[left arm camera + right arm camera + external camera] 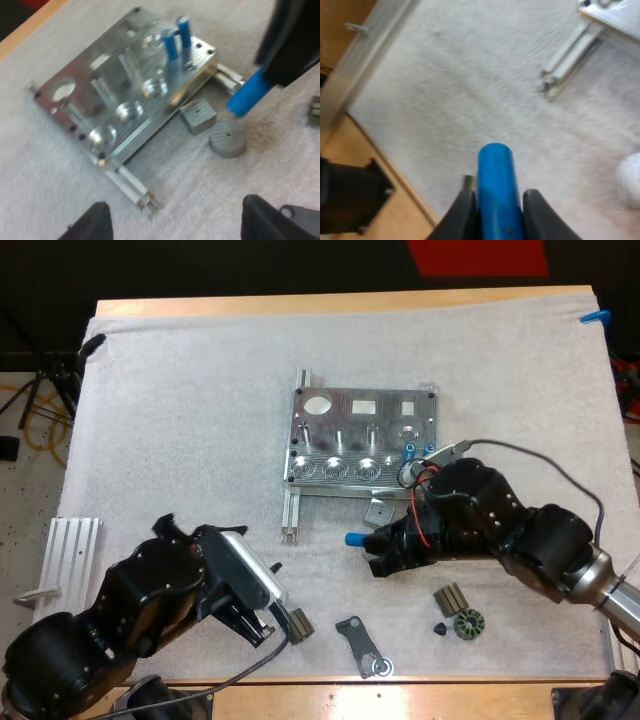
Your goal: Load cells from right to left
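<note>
The right gripper (496, 207) is clamped on a blue cylinder (495, 175), one finger on each side, above the white mat (180, 420). At about 12 o'clock from it in the high view sits the metal fixture (365, 435), with two blue cylinders (408, 452) standing toward its near right corner. Over at roughly 8 o'clock, the left gripper (265, 628) hangs with fingers spread and nothing between them. A small ribbed part (300, 624) lies just beside it.

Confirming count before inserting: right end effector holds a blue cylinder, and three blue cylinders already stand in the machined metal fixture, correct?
No. Only two blue cylinders stand in the machined metal fixture, not three; the left wrist view shows them. The right end effector does hold a blue cylinder.
</note>
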Motion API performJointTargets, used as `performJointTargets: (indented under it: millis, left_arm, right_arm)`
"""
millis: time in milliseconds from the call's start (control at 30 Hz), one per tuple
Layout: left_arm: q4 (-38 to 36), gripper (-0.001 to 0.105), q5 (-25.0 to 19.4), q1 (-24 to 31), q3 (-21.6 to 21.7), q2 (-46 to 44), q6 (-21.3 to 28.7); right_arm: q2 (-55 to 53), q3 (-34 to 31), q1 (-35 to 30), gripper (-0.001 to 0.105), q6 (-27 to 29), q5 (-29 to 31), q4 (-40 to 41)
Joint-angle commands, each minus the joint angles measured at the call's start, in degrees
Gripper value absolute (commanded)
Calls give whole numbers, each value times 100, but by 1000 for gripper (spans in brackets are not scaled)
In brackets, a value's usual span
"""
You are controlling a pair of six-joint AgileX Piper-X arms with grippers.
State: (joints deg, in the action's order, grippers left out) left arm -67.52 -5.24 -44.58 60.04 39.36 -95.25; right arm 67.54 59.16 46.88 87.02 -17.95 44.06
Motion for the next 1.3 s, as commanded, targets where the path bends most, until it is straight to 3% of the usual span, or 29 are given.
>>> performJointTargets:
  millis: [0, 267, 400, 533, 767, 1267]
  left_arm:
    - [-107, 55, -284, 13, 35, -9, -357]
    - [-732, 55, -352, 13, 35, -9, -1296]
    - [-930, 55, -655, 13, 5, -9, -1572]
    - [-840, 55, -811, 13, -244, -9, -1569]
    - [-308, 55, -800, 13, -1084, -9, -1525]
    - [546, 55, -827, 13, -1107, -23, -1763]
  right_arm:
    - [-27, 173, 6, 13, 239, 146, 260]
    - [-27, 647, 6, 13, 582, 404, 957]
    - [-27, 677, 6, 13, 582, 403, 1144]
    - [-27, 677, 6, 13, 789, 510, 1298]
    - [-27, 677, 6, 13, 1064, 920, 1486]
    - [-27, 726, 6, 13, 1486, 1479, 1567]
